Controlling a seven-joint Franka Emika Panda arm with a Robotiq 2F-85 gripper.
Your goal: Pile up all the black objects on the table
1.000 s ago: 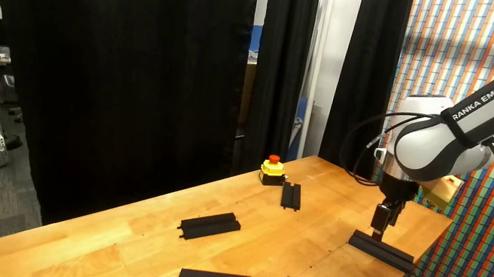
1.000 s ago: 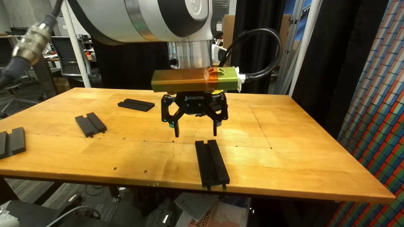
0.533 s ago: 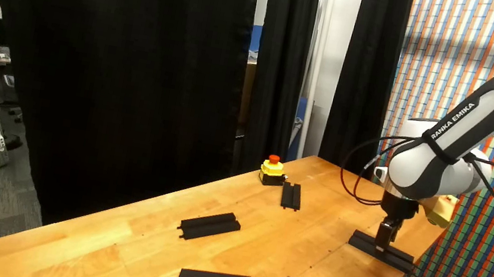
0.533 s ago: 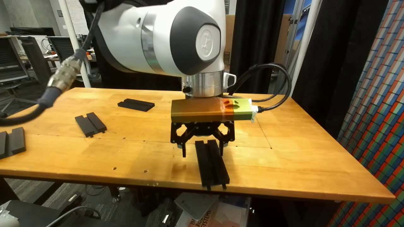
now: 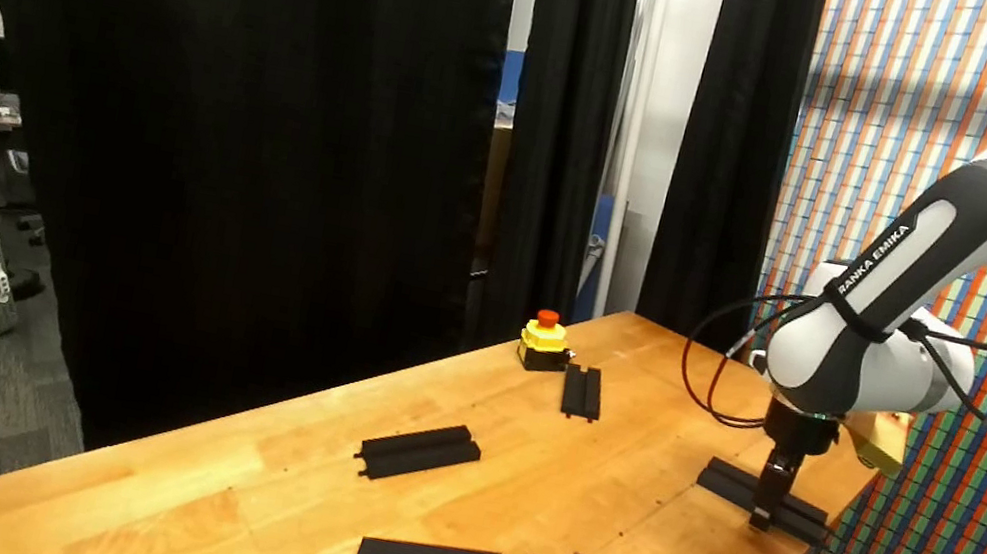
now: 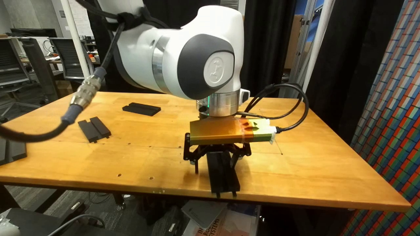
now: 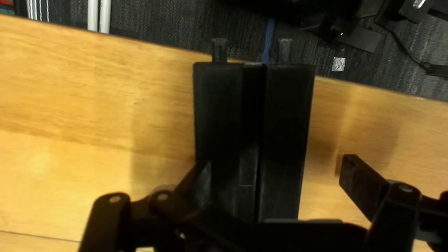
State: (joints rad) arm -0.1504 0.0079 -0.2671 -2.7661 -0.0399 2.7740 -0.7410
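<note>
The gripper (image 6: pixel 215 169) hangs low over the near plate (image 6: pixel 223 177), jaws wide, one finger (image 6: pixel 234 160) overlapping its right edge in view; touch cannot be told. Left along the table (image 6: pixel 305 177) lie a middle plate (image 6: pixel 94 129), a far plate (image 6: pixel 141 109) and a left plate (image 6: pixel 17 151). In an exterior view, another plate (image 5: pixel 582 392) lies beside the button (image 5: pixel 545 339).

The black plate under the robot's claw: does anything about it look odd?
Slightly: in the wrist view, that black plate lies at the edge of the table, a little askew to it, and its two small pegs poke out past that edge.
</note>
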